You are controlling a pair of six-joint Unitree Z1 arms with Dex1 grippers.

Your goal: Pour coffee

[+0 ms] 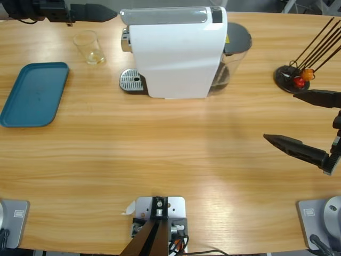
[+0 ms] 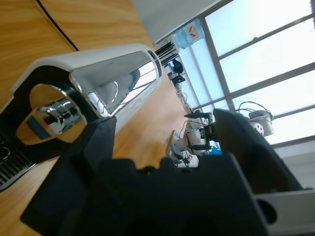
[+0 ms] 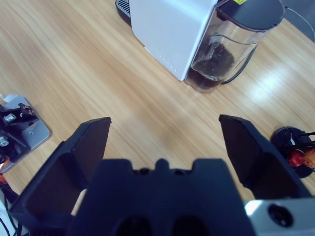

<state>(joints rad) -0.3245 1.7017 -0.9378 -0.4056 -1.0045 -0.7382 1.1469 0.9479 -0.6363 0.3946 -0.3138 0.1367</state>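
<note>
A white coffee machine (image 1: 176,53) stands at the back middle of the table, its metal drip grate (image 1: 131,81) facing left. A clear glass (image 1: 91,47) stands left of the grate, apart from it, with only a pale yellowish glint at its bottom. Dark coffee is in view in the machine's clear tank. My left gripper (image 1: 109,14) hangs at the back left, just behind the glass. In the left wrist view my left gripper (image 2: 165,120) is open and empty, looking along the machine's chrome front (image 2: 98,78). My right gripper (image 1: 279,116) is open and empty at the right edge, well clear of the machine (image 3: 172,24).
A blue tray (image 1: 32,96) lies at the left edge. A clear tank with a dark lid (image 3: 216,59) sits on the machine's right end. A black stand holding thin sticks and red and orange beads (image 1: 293,77) is at the back right, close to my right gripper.
</note>
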